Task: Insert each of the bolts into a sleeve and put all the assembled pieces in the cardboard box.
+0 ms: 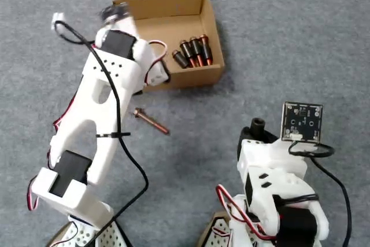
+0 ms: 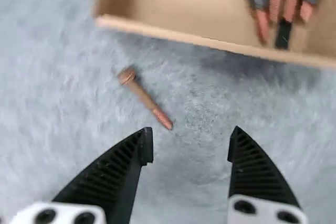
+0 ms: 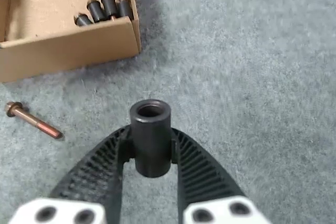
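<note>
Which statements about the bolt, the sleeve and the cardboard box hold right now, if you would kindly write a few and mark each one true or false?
1. The right gripper holds a black sleeve upright. True.
2. The loose bolt lies inside the cardboard box. False: it lies on the grey table, outside the box's front wall.
3. The left gripper is shut on the bolt. False: it is open, and the bolt lies apart from its fingertips.
4. Several assembled pieces lie in one corner of the box. True.
</note>
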You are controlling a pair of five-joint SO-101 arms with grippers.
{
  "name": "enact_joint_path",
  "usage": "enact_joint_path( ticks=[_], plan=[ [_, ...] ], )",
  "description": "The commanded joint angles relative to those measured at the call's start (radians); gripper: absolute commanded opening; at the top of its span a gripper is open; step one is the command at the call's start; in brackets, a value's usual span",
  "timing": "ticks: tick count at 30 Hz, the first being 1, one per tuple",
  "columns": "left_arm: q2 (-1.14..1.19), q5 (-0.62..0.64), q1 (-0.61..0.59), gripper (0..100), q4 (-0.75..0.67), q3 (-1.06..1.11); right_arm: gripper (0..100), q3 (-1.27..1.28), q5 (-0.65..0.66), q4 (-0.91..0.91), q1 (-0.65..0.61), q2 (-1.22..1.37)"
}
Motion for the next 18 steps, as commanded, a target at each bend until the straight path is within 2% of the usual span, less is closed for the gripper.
enact_joint_path(
  ticks=[1,11,18],
  plan=[
    [-0.039,0.19,-0.025,23,0.025,0.035,0.1,-0.001,-0.008,-0.026,-0.016,-0.005],
    [-0.039,0.315,0.028,23,0.04,0.295,0.1,-0.001,-0.008,-0.028,-0.016,-0.005],
    [-0.022,0.35,0.005,23,-0.158,0.437,0.1,0.001,-0.008,-0.028,-0.016,-0.005]
  ],
)
